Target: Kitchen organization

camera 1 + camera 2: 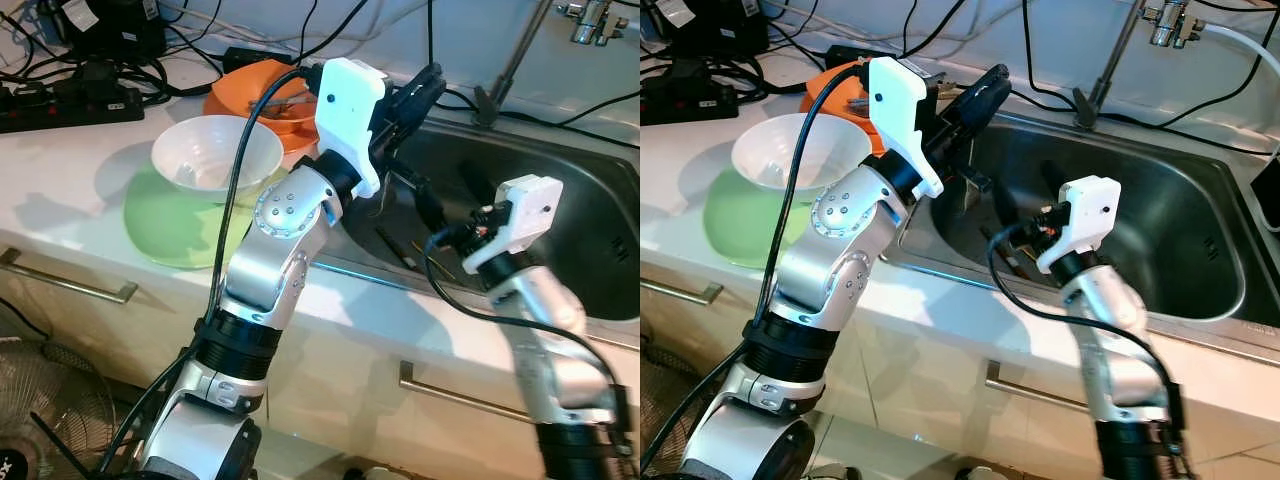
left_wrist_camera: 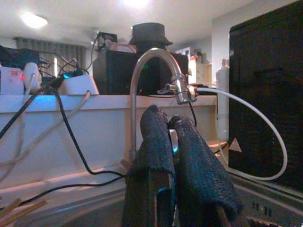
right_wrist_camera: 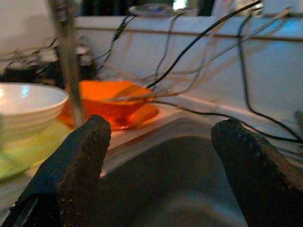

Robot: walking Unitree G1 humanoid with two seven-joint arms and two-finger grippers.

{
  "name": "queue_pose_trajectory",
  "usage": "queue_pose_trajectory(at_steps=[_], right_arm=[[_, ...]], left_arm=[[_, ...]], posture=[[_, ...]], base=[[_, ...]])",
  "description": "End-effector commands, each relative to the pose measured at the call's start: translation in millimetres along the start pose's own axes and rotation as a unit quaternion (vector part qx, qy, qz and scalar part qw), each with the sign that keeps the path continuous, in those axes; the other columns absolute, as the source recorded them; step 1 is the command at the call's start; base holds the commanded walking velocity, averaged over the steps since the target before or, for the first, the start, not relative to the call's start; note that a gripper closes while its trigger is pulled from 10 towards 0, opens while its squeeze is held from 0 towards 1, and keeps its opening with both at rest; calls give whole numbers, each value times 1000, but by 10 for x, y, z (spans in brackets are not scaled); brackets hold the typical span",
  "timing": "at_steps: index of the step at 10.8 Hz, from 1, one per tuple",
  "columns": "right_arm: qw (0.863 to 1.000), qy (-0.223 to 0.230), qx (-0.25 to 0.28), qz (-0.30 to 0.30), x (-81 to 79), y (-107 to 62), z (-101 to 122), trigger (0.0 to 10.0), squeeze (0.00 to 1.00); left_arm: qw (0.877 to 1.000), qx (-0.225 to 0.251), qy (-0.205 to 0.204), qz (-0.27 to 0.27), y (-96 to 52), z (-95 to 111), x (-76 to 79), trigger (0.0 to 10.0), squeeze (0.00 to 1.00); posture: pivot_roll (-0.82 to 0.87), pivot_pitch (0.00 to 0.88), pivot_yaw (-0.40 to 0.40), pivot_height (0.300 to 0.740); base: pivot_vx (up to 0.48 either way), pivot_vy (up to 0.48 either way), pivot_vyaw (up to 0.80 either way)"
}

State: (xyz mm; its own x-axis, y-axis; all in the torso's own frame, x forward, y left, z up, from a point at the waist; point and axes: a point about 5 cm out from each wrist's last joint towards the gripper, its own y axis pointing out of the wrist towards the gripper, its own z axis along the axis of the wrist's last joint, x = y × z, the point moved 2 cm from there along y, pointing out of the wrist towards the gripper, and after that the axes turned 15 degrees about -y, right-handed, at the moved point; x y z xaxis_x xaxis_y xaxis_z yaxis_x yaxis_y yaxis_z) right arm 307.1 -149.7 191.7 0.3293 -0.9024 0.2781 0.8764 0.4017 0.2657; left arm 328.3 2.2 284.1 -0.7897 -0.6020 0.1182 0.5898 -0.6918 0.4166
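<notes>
Left gripper [image 1: 992, 82] over sink [image 1: 1200, 235], pinching thin, perhaps metal utensil [image 2: 174, 141].

Bowl [image 1: 215, 150] on plate [image 1: 170, 225], left of sink [image 1: 560, 210]; dish [image 1: 262, 98] behind.

The robot has two shiny silver arms. The left arm [image 1: 270, 260] has a round joint with small screws in it and black rings lower down. A white boxy wrist block [image 1: 350, 110] sits on top, with a small dark dot. A black cable [image 1: 232, 180] curves along it. The right arm [image 1: 1110, 330] is thinner, with its own white block [image 1: 1085, 215] and looping black cable. The fingers [image 2: 191, 161] are black and look rough, maybe cloth-covered.
</notes>
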Motion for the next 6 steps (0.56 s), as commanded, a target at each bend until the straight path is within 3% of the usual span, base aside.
queue_pose_trajectory(at_steps=[1, 4, 6], right_arm=[[1000, 6, -4, 20, 19, -45, 11, 10000, 0], [992, 32, -23, 116, -59, -210, -9, 10000, 0], [991, 39, -19, 127, -98, -213, 14, 10000, 0]], left_arm=[[1000, 2, 0, -9, 6, 24, 47, 10000, 0], [1000, -11, 9, -11, 7, -23, 62, 10000, 0], [1000, -15, 3, -15, -2, -44, 71, 10000, 0]], posture=[[16, 37, -61, 740], [16, 41, -54, 740], [15, 42, -52, 740]], base=[[0, 0, 0], [0, 0, 0], [0, 0, 0]])
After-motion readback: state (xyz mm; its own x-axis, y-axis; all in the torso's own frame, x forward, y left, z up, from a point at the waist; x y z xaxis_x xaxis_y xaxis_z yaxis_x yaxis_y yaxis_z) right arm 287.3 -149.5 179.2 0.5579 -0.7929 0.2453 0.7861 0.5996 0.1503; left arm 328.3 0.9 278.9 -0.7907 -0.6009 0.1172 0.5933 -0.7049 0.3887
